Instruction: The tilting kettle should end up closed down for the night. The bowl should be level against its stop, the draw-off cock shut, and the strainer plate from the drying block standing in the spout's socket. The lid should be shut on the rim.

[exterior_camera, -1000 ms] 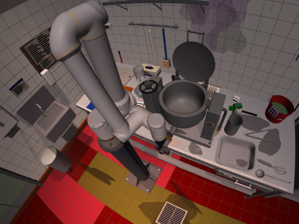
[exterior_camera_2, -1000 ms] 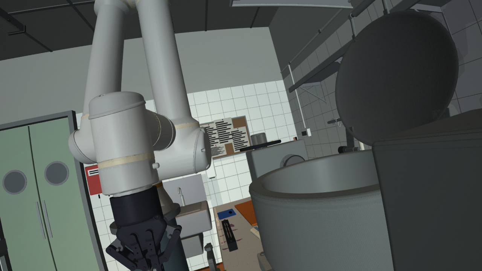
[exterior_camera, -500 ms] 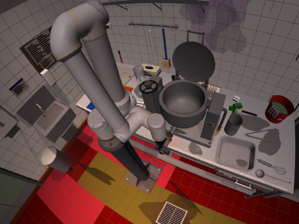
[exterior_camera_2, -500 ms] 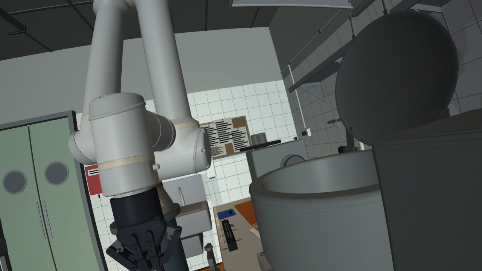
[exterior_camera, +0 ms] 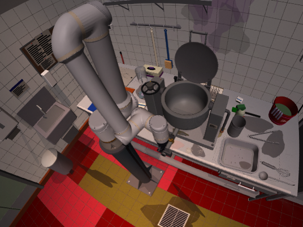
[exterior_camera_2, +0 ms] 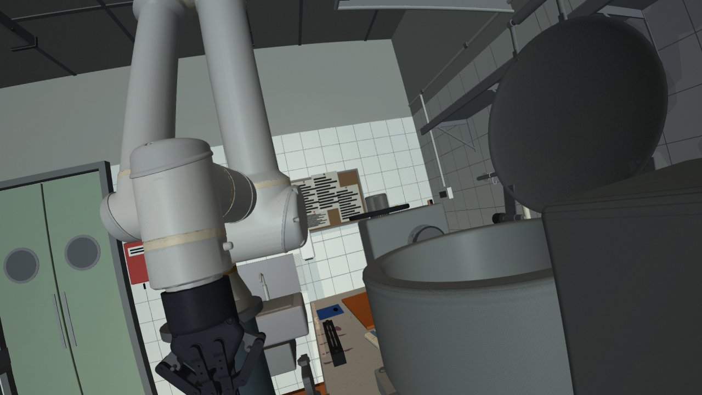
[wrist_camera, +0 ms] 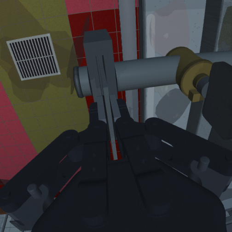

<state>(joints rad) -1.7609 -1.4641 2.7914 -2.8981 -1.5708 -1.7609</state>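
The strainer plate (wrist_camera: 110, 119), a thin grey strip, stands in the socket block (wrist_camera: 97, 66) on the grey spout pipe (wrist_camera: 142, 73). My gripper (wrist_camera: 110, 110) (exterior_camera: 164, 151) is closed on the plate, with its fingers on either side of it, at the bench's front edge below the kettle. The kettle bowl (exterior_camera: 186, 103) (exterior_camera_2: 466, 295) sits level between its two supports. Its round lid (exterior_camera: 196, 62) (exterior_camera_2: 579, 103) stands raised behind the rim. A brass draw-off cock (wrist_camera: 192, 73) sits on the pipe to the right. The black handwheel (exterior_camera: 149, 88) is on the left support.
A red bucket (exterior_camera: 283, 110) stands at the bench's right end. A sink (exterior_camera: 238, 154) is set into the bench, right of the kettle. A grey cup (exterior_camera: 236, 125) stands behind the sink. A floor drain grate (exterior_camera: 173, 216) (wrist_camera: 33, 56) lies below. My arm's pedestal (exterior_camera: 138, 169) stands in front of the bench.
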